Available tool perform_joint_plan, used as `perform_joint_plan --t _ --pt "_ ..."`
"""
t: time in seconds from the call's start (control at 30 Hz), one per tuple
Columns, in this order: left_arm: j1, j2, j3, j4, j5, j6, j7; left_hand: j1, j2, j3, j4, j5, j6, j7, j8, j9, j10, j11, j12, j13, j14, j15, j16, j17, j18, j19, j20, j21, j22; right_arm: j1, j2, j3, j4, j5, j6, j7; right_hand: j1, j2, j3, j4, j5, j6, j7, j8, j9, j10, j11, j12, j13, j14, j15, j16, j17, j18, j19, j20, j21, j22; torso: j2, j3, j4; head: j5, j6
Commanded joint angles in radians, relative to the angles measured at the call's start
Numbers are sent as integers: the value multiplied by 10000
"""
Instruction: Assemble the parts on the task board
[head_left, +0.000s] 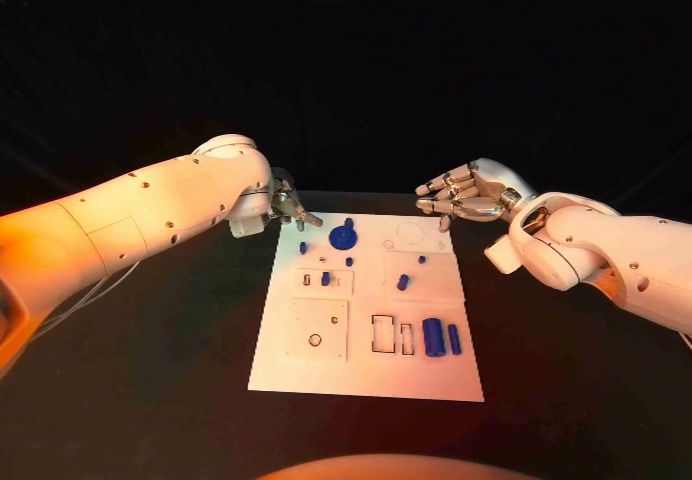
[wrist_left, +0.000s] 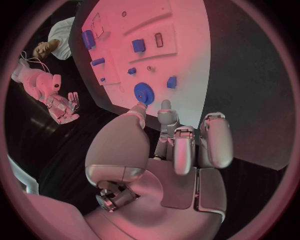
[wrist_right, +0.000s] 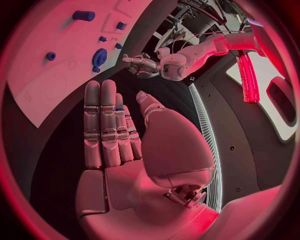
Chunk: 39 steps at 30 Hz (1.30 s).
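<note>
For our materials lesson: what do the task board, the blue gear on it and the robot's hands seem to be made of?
Task board: probably matte white plastic; flat, no glare.
Blue gear: likely moulded plastic; uniform colour, toothed rim.
Left hand and right hand: silvery, metal or metallic-coated; soft highlights.

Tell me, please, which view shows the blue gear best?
The left wrist view: the gear sits near centre, its toothed rim distinct, just beyond the left robot hand. The head view shows it smaller at the board's far end; the right wrist view shows it at a slant.

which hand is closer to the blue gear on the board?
Left. The left hand hovers just off the board's far corner beside the blue gear; the right hand sits beyond the opposite far corner.
</note>
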Motion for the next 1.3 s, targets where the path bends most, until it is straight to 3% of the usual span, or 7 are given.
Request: perform_joint_plan --t 0.03,0.4,0.6,1.3 --pt "-13 148 -26 -296 -597 534 503 101 38 -102 -5 3 120 -11 83 -3 96 -8 68 35 1035 24 24 2634 98 11 54 -31 25 -20 30 0 -8 -9 41 95 50 91 -11 -39 46 -22 30 -44 12 0 34 -58 -10 57 38 -51 15 65 59 1 -55 -10 -5 -1 -2 31 24" --pt "-156 529 -143 -1035 -838 900 722 -16 134 -289 13 -41 195 -53 176 15 142 -44 140 61 1035 -7 24 2634 89 42 29 -5 74 -55 75 0 -12 -13 26 133 76 107 4 -49 42 -16 27 -40 13 5 29 -60 -18 66 34 -59 22 67 69 -2 -62 -15 -2 -15 -3 48 -5" --pt "-207 608 -154 -1157 -849 1151 747 0 165 -314 -4 -37 218 -67 204 23 160 -55 170 84 1035 -14 24 2634 84 52 23 7 94 -64 83 0 -13 -14 30 134 85 110 9 -53 41 -15 26 -40 13 5 28 -61 -20 68 32 -61 24 67 73 -3 -64 -17 -8 12 8 50 -24" --pt "-240 636 -168 -1240 -535 1801 752 587 364 -353 -114 -7 234 -117 359 74 173 -103 206 38 1035 -59 24 2634 69 89 -23 35 167 -67 70 0 6 -8 56 132 93 112 12 -57 38 -14 26 -39 13 5 28 -62 -24 72 31 -65 26 67 77 -5 -68 -19 -13 25 3 88 -58"
